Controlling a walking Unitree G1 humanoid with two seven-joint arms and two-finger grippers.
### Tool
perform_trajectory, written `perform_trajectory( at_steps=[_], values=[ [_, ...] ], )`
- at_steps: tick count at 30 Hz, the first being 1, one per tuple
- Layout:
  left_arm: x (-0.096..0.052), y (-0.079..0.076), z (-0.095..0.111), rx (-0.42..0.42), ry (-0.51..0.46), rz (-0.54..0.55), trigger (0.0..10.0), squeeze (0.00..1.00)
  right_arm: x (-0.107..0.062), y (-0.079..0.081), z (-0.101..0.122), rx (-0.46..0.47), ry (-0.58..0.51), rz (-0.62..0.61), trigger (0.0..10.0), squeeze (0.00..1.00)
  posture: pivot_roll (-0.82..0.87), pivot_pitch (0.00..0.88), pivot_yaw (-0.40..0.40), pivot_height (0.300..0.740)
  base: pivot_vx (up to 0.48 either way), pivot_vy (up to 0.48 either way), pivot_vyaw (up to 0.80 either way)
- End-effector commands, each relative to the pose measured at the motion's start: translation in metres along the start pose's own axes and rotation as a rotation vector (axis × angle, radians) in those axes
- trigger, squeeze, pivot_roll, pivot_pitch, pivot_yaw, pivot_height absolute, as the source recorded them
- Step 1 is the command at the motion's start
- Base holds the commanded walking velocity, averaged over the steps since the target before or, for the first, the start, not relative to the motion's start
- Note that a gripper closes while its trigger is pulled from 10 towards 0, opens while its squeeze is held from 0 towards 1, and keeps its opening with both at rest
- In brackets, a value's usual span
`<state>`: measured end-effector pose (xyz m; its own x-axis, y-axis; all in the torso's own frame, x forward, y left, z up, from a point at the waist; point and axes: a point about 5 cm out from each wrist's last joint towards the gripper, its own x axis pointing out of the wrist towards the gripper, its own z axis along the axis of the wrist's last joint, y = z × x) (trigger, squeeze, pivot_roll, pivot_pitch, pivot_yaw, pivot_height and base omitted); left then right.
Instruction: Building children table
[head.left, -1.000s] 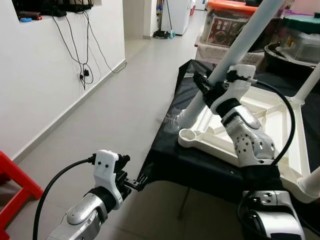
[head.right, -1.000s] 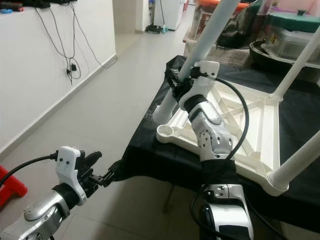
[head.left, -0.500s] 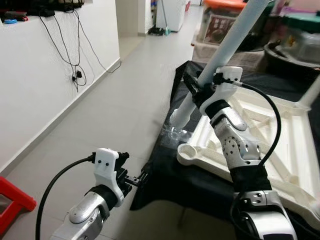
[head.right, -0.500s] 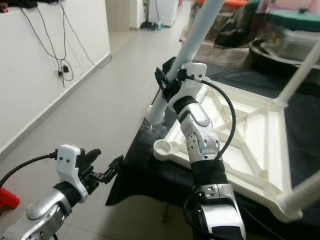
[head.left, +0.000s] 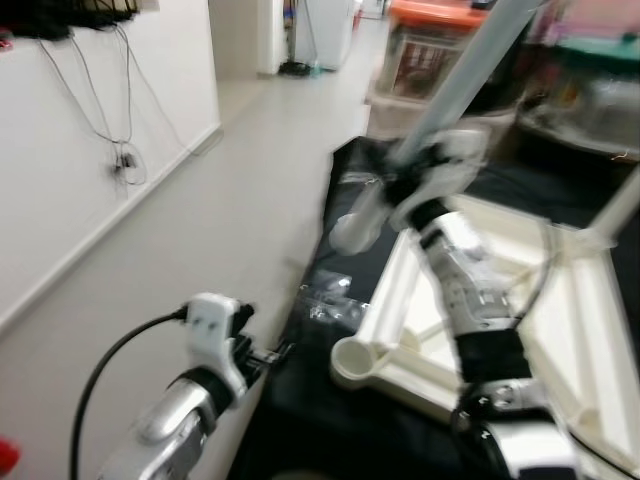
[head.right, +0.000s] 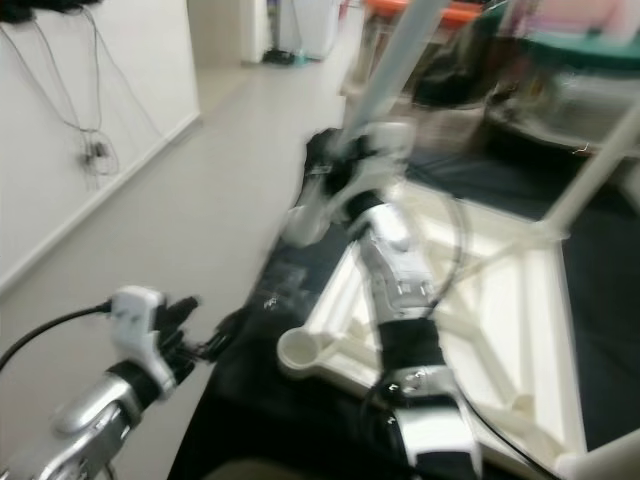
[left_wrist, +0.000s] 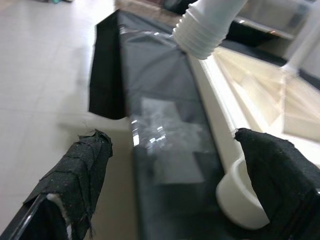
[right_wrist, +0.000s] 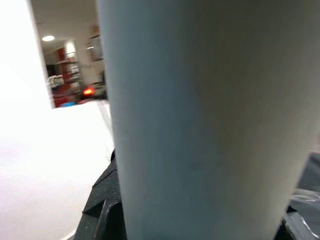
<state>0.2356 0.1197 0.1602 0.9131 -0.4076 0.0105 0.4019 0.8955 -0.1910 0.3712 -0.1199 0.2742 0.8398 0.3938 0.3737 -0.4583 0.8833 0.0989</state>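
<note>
- Left eye view: a white leg (head.left: 440, 95) is gripped by the right hand (head.left: 405, 180), its long axis slanting up and away, its lower end hanging above the black cloth (head.left: 330, 240). The open socket (head.left: 352, 357) at the near corner of the upturned frame (head.left: 590, 340) lies below and nearer than that end, so the leg end would have to be brought down and toward the robot, it is judged. The left hand (head.left: 278, 352) hovers off the cloth's edge over the floor.
- Right eye view: the same layout is seen, blurred; bare floor lies to the left.
- Left wrist view: the left hand's fingers (left_wrist: 80, 170) are spread apart and empty; the leg's threaded end (left_wrist: 200, 37) is seen above and beyond the socket (left_wrist: 237, 192), not touching it.
- Right wrist view: the leg (right_wrist: 200, 120) is seen close up, clamped.
</note>
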Motion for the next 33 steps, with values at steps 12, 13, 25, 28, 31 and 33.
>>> perform_trajectory(
  at_steps=[12, 13, 25, 28, 31, 33],
  values=[
    [-0.006, -0.011, -0.010, -0.026, 0.045, -0.047, 10.0, 0.00, -0.009, -0.011, -0.006, 0.151, 0.143, 0.276, 10.0, 0.00, 0.07, 0.067, -0.073, 0.740, 0.000, 0.000, 0.00],
    [-0.015, -0.027, -0.016, -0.076, 0.082, -0.130, 10.0, 0.00, -0.020, -0.018, -0.011, 0.201, 0.235, 0.443, 10.0, 0.00, 0.08, 0.082, -0.075, 0.740, 0.000, 0.000, 0.00],
    [-0.042, -0.057, -0.018, -0.174, 0.132, -0.214, 10.0, 0.00, -0.037, -0.027, -0.026, 0.246, 0.360, 0.728, 10.0, 0.00, 0.10, 0.155, -0.078, 0.740, 0.000, 0.000, 0.00],
    [-0.046, -0.059, -0.016, -0.180, 0.130, -0.209, 10.0, 0.00, -0.040, -0.028, -0.026, 0.239, 0.377, 0.750, 10.0, 0.00, 0.10, 0.171, -0.073, 0.740, 0.000, 0.000, 0.00],
    [-0.050, -0.063, -0.014, -0.184, 0.142, -0.216, 10.0, 0.00, -0.043, -0.030, -0.030, 0.242, 0.394, 0.774, 10.0, 0.00, 0.10, 0.200, -0.067, 0.740, 0.000, 0.000, 0.00],
    [-0.053, -0.065, -0.012, -0.189, 0.149, -0.219, 10.0, 0.00, -0.045, -0.030, -0.032, 0.230, 0.409, 0.820, 10.0, 0.00, 0.11, 0.209, -0.065, 0.740, 0.000, 0.000, 0.00]
  ],
)
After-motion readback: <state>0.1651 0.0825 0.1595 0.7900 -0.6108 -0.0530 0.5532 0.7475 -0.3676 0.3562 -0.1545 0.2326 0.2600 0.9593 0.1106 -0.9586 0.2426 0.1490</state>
